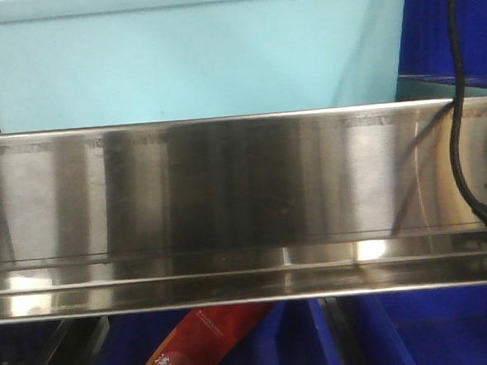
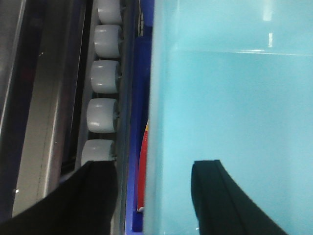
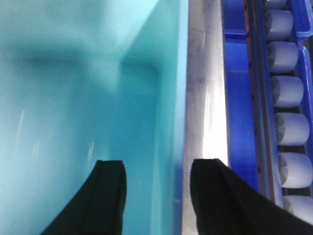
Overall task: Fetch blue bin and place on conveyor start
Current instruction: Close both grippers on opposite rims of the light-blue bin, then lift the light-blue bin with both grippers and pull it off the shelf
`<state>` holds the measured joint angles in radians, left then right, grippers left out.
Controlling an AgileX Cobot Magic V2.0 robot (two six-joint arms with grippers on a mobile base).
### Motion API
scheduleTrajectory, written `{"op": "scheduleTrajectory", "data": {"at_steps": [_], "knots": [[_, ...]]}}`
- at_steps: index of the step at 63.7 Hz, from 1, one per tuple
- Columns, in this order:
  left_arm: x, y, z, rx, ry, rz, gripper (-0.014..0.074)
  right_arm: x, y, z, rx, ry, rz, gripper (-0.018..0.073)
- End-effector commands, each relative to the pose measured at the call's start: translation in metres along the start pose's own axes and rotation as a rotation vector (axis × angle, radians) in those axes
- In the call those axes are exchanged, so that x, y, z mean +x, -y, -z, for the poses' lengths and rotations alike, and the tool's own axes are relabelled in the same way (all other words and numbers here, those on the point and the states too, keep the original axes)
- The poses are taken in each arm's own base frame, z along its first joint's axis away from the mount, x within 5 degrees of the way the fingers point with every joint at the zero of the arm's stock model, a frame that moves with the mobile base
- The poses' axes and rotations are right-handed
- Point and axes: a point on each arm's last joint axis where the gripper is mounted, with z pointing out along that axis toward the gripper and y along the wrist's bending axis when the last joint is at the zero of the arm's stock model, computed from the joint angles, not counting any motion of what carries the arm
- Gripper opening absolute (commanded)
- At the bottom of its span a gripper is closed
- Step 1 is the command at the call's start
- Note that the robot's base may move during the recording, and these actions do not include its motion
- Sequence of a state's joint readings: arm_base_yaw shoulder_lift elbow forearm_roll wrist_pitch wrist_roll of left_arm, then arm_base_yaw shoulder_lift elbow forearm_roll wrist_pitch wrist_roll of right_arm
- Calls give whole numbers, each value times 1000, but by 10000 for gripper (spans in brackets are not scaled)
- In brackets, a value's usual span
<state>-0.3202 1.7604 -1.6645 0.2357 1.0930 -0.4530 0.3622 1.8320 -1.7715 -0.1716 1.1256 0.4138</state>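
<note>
The blue bin [image 1: 195, 61] fills the top of the front view, standing just behind a shiny steel rail. In the left wrist view my left gripper [image 2: 154, 169] is open and straddles the left wall of the blue bin [image 2: 234, 98], with one finger [image 2: 220, 196] inside and the other [image 2: 88, 196] outside over the rollers. My right gripper [image 3: 159, 166] is open too and straddles the right wall of the blue bin [image 3: 73, 98], one finger [image 3: 107, 196] inside and the other [image 3: 220, 200] outside above the steel strip. Neither pair of fingers presses on the wall. The conveyor start is out of view.
The stainless-steel rail [image 1: 228, 200] spans the front view below the bin. Rows of grey rollers [image 2: 102, 78] [image 3: 288, 93] run along both sides. Dark blue crates [image 1: 449, 21] [image 3: 239, 98] flank the bin. A red packet [image 1: 204, 342] lies below the rail. A black cable [image 1: 457, 95] hangs at right.
</note>
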Motion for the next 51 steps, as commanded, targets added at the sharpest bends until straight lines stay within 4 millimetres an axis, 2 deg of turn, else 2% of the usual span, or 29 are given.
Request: {"op": "scheduleTrajectory", "data": {"at_steps": [1, 6, 9, 18, 25, 32, 43, 51], "knots": [[-2, 0, 0, 6, 8, 1, 275, -3, 2, 1, 6, 20, 9, 214], [-2, 0, 0, 6, 8, 2, 251, -3, 2, 1, 6, 20, 9, 197], [-1, 0, 0, 8, 7, 5, 178, -3, 2, 1, 6, 20, 9, 137], [-1, 1, 0, 10, 8, 5, -113, -3, 2, 1, 6, 18, 7, -169], [0, 6, 2, 17, 11, -5, -111, -2, 3, 1, 23, 14, -31, -165], [2, 9, 11, 18, 23, -17, -111, -3, 4, 12, 52, 36, -45, -165], [5, 7, 41, 17, 80, 11, -111, 1, 1, 50, 20, 105, -32, -165], [8, 5, 74, 58, 151, 27, -111, 5, 3, 82, -14, 175, -34, -165]]}}
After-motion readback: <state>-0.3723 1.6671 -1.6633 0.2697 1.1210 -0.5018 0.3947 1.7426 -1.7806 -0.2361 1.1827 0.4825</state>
